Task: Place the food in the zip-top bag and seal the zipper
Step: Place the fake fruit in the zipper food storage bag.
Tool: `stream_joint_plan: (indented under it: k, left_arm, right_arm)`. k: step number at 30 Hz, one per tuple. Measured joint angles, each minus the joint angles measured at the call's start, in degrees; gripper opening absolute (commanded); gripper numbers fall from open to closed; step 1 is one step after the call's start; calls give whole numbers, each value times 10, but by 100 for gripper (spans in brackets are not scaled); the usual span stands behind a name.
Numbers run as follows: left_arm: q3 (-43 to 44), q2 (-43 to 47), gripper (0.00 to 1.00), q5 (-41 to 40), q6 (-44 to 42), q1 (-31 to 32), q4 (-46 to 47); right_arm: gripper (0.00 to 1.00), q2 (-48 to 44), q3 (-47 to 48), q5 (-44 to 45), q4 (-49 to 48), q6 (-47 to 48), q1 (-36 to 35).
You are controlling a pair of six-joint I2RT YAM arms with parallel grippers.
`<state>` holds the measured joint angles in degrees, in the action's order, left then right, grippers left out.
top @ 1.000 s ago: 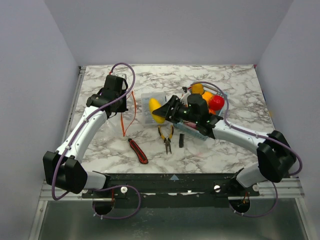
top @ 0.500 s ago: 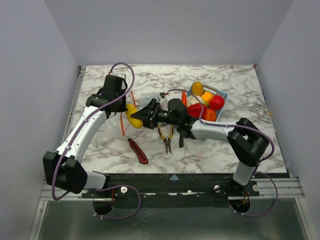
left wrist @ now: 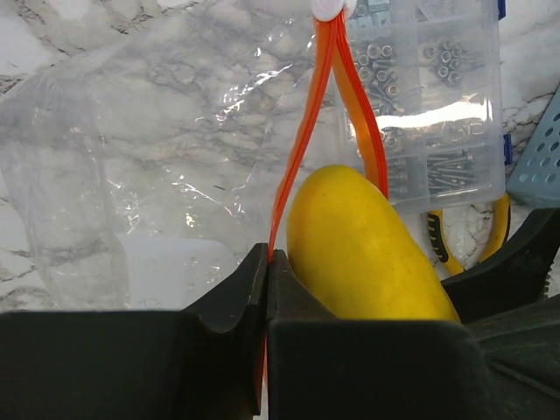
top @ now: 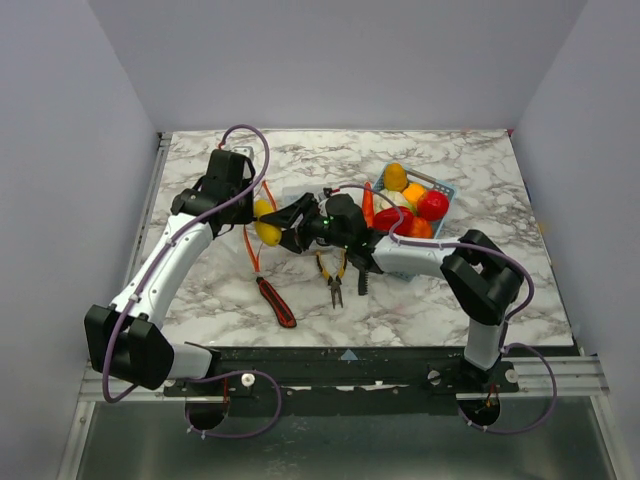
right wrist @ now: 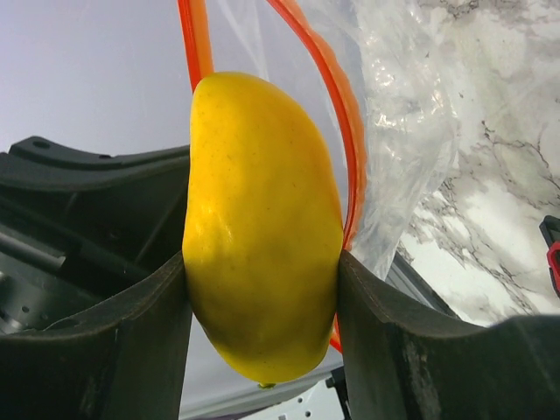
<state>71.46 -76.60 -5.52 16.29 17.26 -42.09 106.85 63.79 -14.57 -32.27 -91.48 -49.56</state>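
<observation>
Left end effector (left wrist: 267,267): pressed together on the zipper (left wrist: 297,166), bag (left wrist: 149,149) mouth open.
Right end effector (right wrist: 262,297): pinching yellow fruit (right wrist: 262,219) at the bag mouth, against the zipper.
Other food (top: 412,205): in basket (top: 443,188) on surface (top: 470,160).

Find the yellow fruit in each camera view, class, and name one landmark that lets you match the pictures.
Top external: the yellow fruit sits left of centre in the picture.
Left wrist: lower middle, just right of the orange strip.
Right wrist: it fills the centre.
Shared landmark: the orange zipper, right beside the fruit in all three views.
</observation>
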Motion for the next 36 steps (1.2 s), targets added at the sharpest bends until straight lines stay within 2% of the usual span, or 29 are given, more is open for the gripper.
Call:
stream_joint_plan:
  k: [10, 12, 15, 25, 31, 36]
  left_arm:
    - [0, 5, 0, 0, 0, -1, 0]
    - [0, 5, 0, 1, 0, -1, 0]
    - [0, 5, 0, 1, 0, -1, 0]
    - [0, 6, 0, 2, 0, -1, 0]
    - [0, 8, 0, 2, 0, -1, 1]
    - [0, 11, 0, 3, 0, -1, 2]
  right_arm:
    - [79, 9, 33, 22, 55, 36, -11]
    - [84, 9, 38, 27, 72, 52, -16]
    - [87, 8, 47, 34, 93, 74, -22]
    - [85, -19, 54, 65, 148, 145, -26]
    - [85, -77, 54, 96, 191, 237, -26]
    - [86, -153, 54, 173, 265, 335, -26]
